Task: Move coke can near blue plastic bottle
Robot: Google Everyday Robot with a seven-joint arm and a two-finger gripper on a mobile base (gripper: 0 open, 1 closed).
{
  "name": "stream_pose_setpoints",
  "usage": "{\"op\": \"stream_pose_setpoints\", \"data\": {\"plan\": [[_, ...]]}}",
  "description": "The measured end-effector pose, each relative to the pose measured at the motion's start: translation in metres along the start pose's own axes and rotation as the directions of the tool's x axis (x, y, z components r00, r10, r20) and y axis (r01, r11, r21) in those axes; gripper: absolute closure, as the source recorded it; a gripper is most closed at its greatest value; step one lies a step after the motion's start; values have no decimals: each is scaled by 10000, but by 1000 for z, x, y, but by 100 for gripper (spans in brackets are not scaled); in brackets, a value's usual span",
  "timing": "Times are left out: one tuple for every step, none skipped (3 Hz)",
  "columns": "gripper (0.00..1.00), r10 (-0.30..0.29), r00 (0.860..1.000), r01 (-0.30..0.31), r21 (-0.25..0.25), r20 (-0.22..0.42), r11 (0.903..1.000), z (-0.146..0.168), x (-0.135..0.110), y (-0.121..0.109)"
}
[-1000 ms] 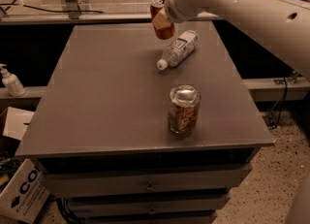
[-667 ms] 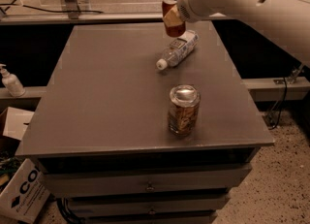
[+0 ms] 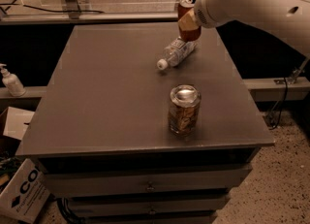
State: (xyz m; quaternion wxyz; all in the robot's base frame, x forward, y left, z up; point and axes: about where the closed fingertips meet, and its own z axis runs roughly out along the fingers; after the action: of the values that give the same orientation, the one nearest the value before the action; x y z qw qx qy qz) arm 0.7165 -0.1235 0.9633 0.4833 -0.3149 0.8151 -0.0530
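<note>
- While the gripper [image 3: 188,23] keeps squeezing the coke can [image 3: 184,6], both are farther right than before.
- Now the can hangs just above the blue plastic bottle [image 3: 175,54].

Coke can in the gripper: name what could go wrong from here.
The gripper holds the coke can just over the lying blue plastic bottle. Lowered straight down, the can might land on the bottle and tip, or nudge the bottle so it rolls. The table's far edge is close behind.
</note>
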Motion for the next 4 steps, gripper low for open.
{"op": "stream_pose_setpoints", "data": {"plan": [[100,219,9993,-218,12,-309,9998,0,24,1],[100,374,9981,-373,37,-490,9993,-1,41,1],[100,469,9972,-468,36,-578,9989,0,52,3],[100,508,9968,-517,-128,-612,9986,4,57,8]]}}
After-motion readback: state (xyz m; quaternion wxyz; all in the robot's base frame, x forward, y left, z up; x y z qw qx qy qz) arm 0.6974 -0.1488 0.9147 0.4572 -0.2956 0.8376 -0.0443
